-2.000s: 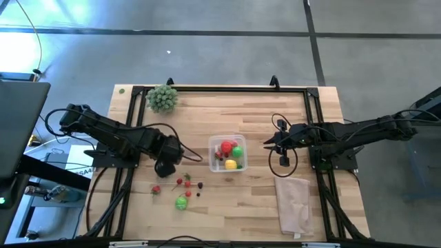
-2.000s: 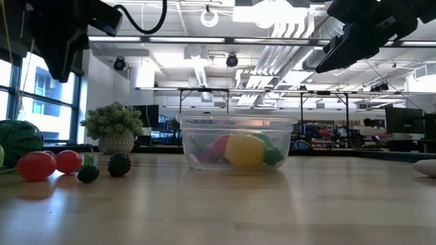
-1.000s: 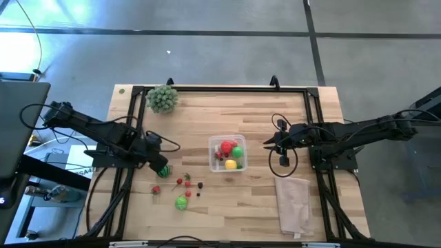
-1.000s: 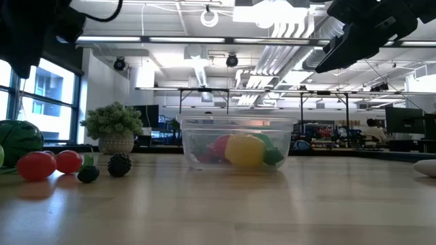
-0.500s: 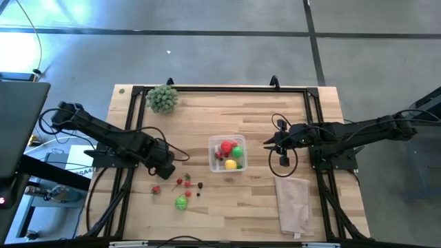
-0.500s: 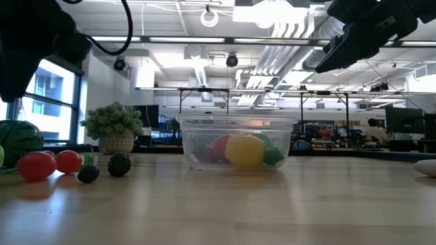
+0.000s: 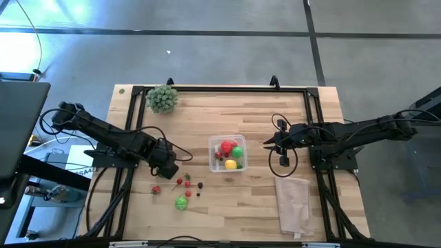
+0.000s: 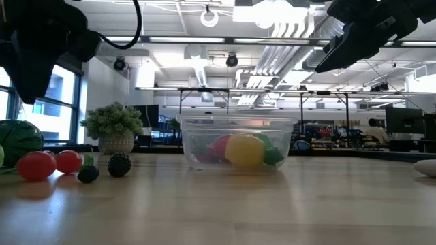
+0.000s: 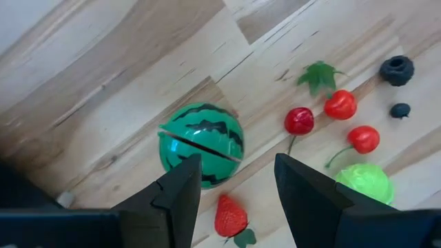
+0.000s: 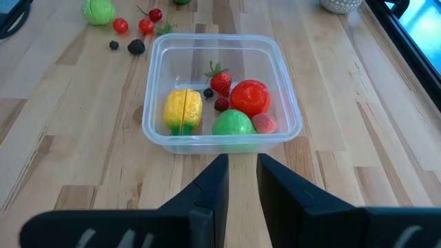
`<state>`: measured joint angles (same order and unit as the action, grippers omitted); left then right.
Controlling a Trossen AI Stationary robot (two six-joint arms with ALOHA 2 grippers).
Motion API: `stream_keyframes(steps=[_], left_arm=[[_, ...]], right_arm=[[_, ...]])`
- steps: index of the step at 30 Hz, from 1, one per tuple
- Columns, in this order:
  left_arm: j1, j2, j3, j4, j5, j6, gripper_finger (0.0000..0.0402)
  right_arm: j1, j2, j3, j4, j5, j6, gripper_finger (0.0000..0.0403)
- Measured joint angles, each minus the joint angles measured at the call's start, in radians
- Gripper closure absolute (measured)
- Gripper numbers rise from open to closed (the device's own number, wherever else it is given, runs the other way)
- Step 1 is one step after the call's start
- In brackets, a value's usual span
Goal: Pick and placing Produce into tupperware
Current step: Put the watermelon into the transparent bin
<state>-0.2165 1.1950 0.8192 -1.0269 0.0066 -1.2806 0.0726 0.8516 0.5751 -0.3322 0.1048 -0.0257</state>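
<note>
The tupperware [image 7: 227, 153] sits upright near the centre of the table [image 7: 255, 117], lid off. In the right wrist view its contents are clear: a yellow piece [image 10: 182, 109] against one wall, a red tomato-like ball [image 10: 249, 97] next to a green ball [image 10: 232, 125], a small pink-red piece [image 10: 264, 123] in the corner beside those two, a strawberry [image 10: 220, 82] and two tiny dark berries [image 10: 214, 98] in the middle. In the low view the yellow piece and the red and green balls show through the clear wall.

The remaining produce lies loose on the table, on the left arm's side of the container. The left wrist view shows a striped green melon ball [image 9: 201, 143], a second strawberry [image 9: 230, 215], three red cherries [image 9: 299, 120], a loose green leaf [image 9: 319, 74], a pale green ball [image 9: 362, 183] and two dark berries [image 9: 397, 69].

The left gripper [image 9: 233, 182] hovers above the table over this group, jaws apart and empty, the melon ball and the second strawberry just ahead of its fingers.

The right gripper [image 10: 239, 176] waits on the opposite side of the container, pointing at it, jaws nearly closed and holding nothing.

A potted plant [image 7: 162, 98] stands at the far corner on the left arm's side. A folded beige cloth [image 7: 294, 202] lies near the right arm.
</note>
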Motion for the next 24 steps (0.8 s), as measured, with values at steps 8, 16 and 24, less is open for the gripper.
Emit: stream_keyframes(steps=[8, 16, 24], left_arm=[[0.0, 0.0, 0.0, 0.001, -0.016, 0.027, 0.0229], [0.0, 0.017, 0.0, -0.015, -0.054, -0.146, 0.0229], [0.0, 0.055, 0.0, -0.062, 0.023, -0.392, 0.0229]], right_arm=[[0.0, 0.0, 0.0, -0.001, 0.0, 0.0, 0.0336], [0.0, 0.0, 0.0, 0.0, 0.0, 0.0, 0.0336], [0.0, 0.0, 0.0, 0.0, 0.0, 0.0, 0.0336]])
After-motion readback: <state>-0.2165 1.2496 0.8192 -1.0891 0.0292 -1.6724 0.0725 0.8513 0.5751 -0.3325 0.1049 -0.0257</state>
